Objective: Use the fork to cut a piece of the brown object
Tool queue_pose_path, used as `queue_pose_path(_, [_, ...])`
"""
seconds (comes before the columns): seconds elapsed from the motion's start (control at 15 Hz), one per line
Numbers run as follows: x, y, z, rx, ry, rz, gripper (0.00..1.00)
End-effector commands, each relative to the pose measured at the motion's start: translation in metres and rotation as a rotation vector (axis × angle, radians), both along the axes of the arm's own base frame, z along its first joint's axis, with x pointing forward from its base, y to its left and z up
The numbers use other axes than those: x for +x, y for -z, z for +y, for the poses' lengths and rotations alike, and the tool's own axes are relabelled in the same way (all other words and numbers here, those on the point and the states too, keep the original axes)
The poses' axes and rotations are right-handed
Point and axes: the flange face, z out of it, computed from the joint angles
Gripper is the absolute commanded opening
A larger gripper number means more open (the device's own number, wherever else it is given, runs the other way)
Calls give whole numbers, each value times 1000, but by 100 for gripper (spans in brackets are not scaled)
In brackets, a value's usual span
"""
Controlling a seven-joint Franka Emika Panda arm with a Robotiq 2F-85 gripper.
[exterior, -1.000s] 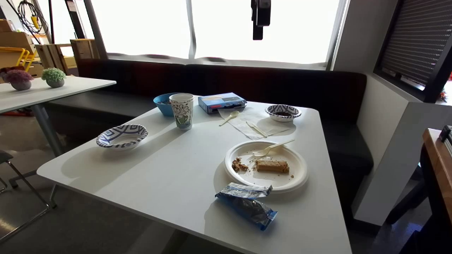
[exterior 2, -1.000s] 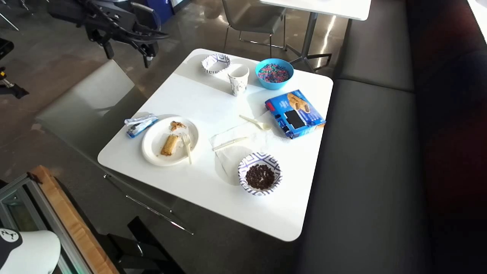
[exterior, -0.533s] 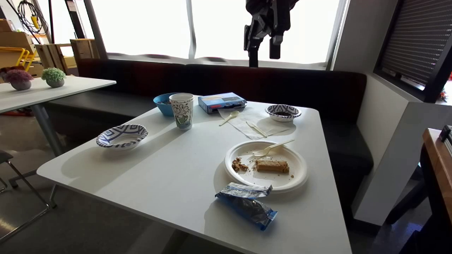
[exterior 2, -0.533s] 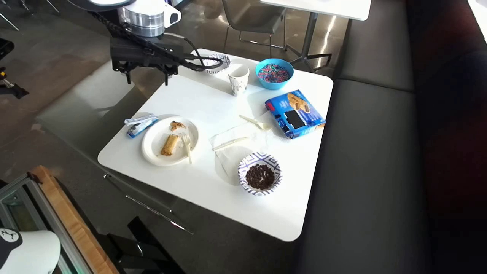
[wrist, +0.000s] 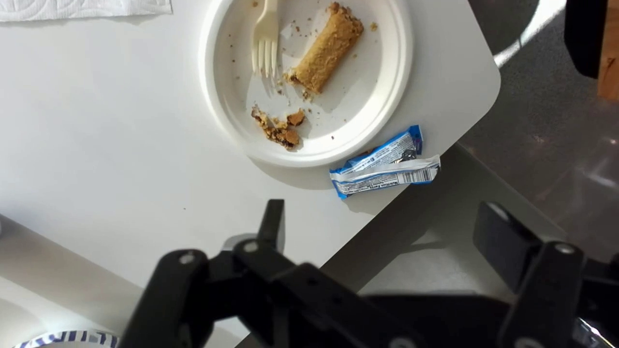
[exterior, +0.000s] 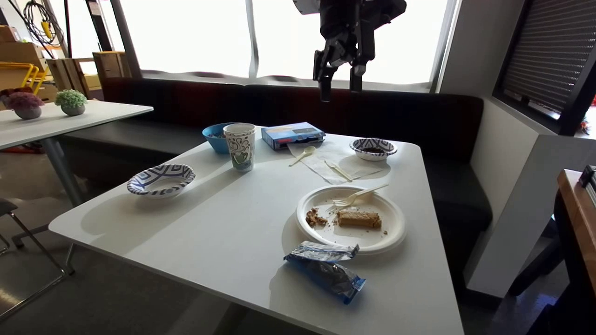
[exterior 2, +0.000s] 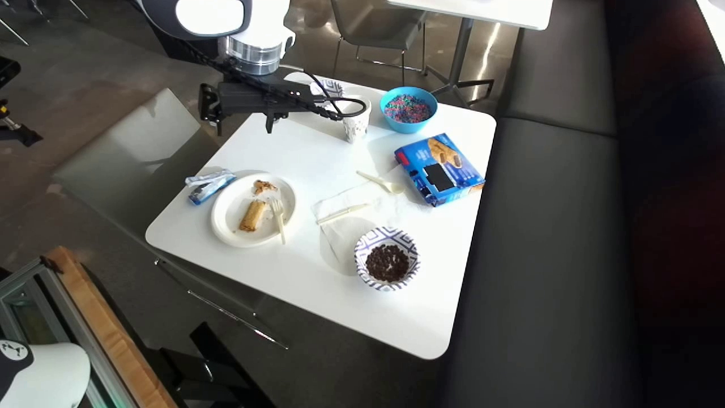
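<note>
Operator: Gripper (wrist: 382, 220) state?
Technician: Jaws spread wide; positioned higher than the white plate (wrist: 355, 106), well apart from it.
Operator: Fork (wrist: 266, 34) and brown object (wrist: 329, 48)?
Technician: Both on the plate, just beside each other; fork handle crosses the rim.

In an exterior view, the plate (exterior: 358, 238) stands on the table (exterior: 219, 223), at right. On it lies the bar (exterior: 359, 219), crumbs (exterior: 315, 217) to its left and the fork (exterior: 363, 193) behind, handle across the rim. Before the plate lies the wrapper (exterior: 329, 272); behind the plate, the knife (exterior: 339, 170) on the napkin (exterior: 331, 153), the spoon (exterior: 301, 156) to its left. The box (exterior: 293, 137) stands behind the spoon. Of 3 bowls, the right bowl (exterior: 372, 156) is right of the knife, the rear bowl (exterior: 215, 144) behind the cup (exterior: 240, 151), the left bowl (exterior: 160, 186) left of the cup.
</note>
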Motion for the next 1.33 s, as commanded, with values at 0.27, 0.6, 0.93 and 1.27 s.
queue_pose_path(0.27, [5,-1,3,49,-21,37,100])
queue_pose_path(0.6, [14,36,-6,168,-155,233,100])
queue_pose_path(0.93, [26,100,-17,265,-246,443,100])
queue_pose_path(1.27, [41,155,-19,279,-228,595,100])
